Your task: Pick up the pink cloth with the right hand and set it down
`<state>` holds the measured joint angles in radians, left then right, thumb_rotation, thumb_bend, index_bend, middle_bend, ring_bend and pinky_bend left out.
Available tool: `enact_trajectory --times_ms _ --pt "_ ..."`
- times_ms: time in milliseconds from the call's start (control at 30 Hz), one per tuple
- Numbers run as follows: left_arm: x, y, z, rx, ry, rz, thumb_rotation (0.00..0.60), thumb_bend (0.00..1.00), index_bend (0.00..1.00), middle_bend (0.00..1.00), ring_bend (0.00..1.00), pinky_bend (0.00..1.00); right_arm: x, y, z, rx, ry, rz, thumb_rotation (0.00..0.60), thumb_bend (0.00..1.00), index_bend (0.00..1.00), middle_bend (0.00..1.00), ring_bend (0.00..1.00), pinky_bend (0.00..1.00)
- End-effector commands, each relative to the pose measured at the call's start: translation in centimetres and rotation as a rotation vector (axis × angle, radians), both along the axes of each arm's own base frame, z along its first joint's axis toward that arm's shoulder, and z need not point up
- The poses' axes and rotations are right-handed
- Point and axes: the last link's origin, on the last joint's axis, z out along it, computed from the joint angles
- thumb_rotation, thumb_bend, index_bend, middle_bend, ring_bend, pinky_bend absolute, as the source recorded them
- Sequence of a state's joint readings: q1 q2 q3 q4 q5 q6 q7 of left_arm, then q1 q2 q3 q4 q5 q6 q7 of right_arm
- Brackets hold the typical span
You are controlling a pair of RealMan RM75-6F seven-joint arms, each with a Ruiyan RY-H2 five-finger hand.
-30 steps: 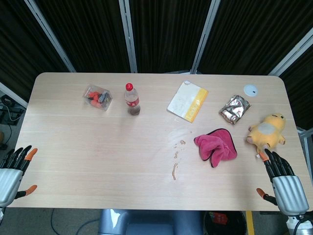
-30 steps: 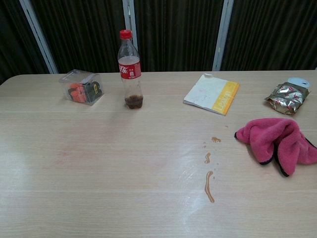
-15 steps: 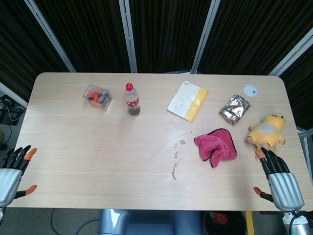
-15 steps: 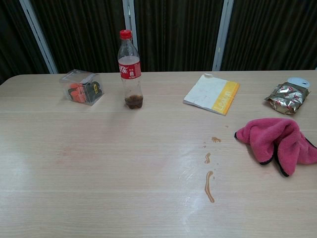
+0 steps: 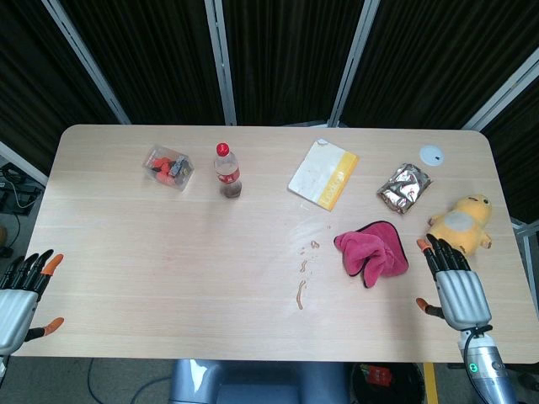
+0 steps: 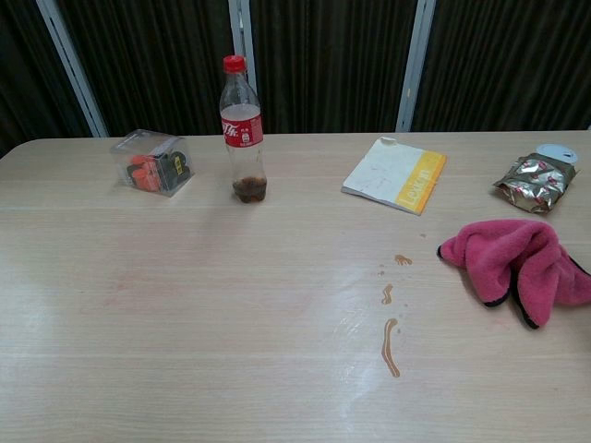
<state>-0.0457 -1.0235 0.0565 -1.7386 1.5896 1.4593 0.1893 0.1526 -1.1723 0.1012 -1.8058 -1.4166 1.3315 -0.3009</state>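
Observation:
The pink cloth lies crumpled on the table's right half, its dark edging showing; the chest view has the pink cloth at the right edge. My right hand hovers over the table's front right, just right of the cloth and apart from it, fingers spread and holding nothing. My left hand stays off the table's front left corner, fingers apart and empty. Neither hand shows in the chest view.
A yellow plush toy sits just beyond my right hand. Farther back are a foil snack bag, a white lid, a booklet, a cola bottle and a clear box. Brown spill marks lie left of the cloth.
My right hand has moved left and forward over the table, closer to the pink cloth. The left hand and the objects have not moved.

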Motion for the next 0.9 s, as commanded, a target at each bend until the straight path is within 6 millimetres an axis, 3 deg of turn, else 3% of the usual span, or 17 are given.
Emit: enact_trajectory --times_ms 33,333,533,900 --pt "0.0 0.0 0.0 0.000 -0.001 -0.001 0.600 0.00 0.00 0.00 0.00 0.00 0.4 -1.6 -1.4 0.011 -0.003 -0.020 0.600 0.10 0.08 0.00 0.00 0.14" --pt "-0.1 0.2 -0.2 -0.008 -0.014 0.012 0.600 0.00 0.00 0.00 0.00 0.00 0.6 -4.6 -4.7 0.023 0.002 -0.085 0.600 0.08 0.10 0.00 0.00 0.14" --pt "-0.2 0.2 -0.2 -0.009 -0.017 0.014 0.600 0.00 0.00 0.00 0.00 0.00 0.3 -6.4 -6.3 0.021 0.011 -0.094 0.600 0.08 0.19 0.06 0.00 0.14" --pt "-0.3 0.3 -0.2 -0.015 -0.020 0.026 0.600 0.00 0.00 0.00 0.00 0.00 -1.2 -7.1 -8.3 0.042 0.017 -0.152 0.600 0.08 0.23 0.09 0.00 0.14"
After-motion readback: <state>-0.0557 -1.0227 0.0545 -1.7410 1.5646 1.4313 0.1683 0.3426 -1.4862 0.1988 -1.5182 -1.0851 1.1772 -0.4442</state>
